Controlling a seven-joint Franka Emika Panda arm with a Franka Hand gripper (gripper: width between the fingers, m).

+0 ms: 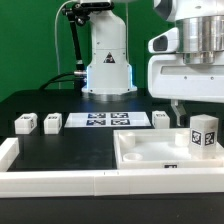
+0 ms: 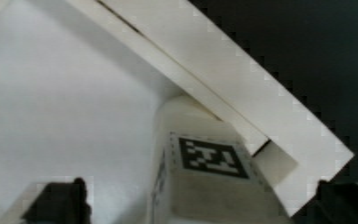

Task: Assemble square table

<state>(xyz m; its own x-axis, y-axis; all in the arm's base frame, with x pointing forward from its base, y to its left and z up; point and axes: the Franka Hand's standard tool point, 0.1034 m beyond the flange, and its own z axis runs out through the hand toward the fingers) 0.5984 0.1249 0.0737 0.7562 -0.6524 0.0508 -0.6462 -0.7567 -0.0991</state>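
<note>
On the black table [image 1: 40, 103], before a green screen, the slab [image 1: 150, 154] lies at the exterior view's right, the gripper [image 1: 188, 113] with jaws apart astride an upright leg [image 1: 203, 135] there, and three more legs [image 1: 25, 123] flank the marker board [image 1: 105, 121].

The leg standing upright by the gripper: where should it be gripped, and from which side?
Probably its upper end, from straight above. The leg stands upright at a corner of the tabletop, so its top is free and its flat opposite sides suit two fingers. The wrist view shows it between the fingers of the open gripper, just let go.
</note>
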